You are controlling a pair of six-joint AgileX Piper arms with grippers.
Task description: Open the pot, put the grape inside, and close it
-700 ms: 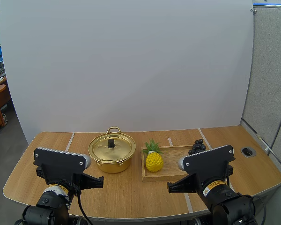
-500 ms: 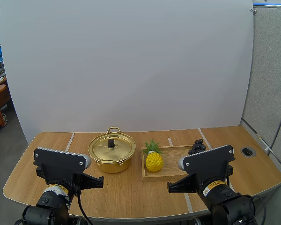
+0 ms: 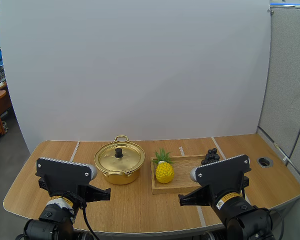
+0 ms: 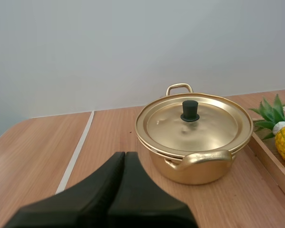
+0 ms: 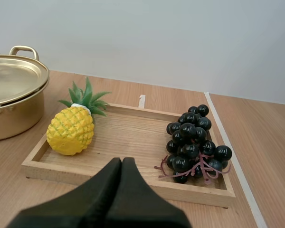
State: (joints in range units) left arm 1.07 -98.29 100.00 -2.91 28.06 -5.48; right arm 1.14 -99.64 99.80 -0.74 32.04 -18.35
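Spanning the high view, a wooden table (image 3: 140,205) is seen, with the left arm (image 3: 65,177) and the right arm (image 3: 222,177) raised at its near edge. The left gripper (image 4: 125,157) is shown closed on nothing, its fingers pressed together as one dark wedge, and is pointed at the pot (image 4: 199,171), well short of it. The right gripper (image 5: 122,162) is likewise closed and empty, and is pointed at the tray (image 5: 128,133), between the pineapple (image 5: 70,130) and the grapes (image 5: 192,142). The wooden tray is laid on the right half of the table. The gold pot is placed just beside the tray's left end, with its lid (image 3: 119,159) seated on top. The yellow pineapple is set at the tray's left end, near the pot. The bunch of dark grapes is laid at the tray's right end, apart from the pineapple. A small black knob (image 3: 119,151) is fixed at the lid's centre.
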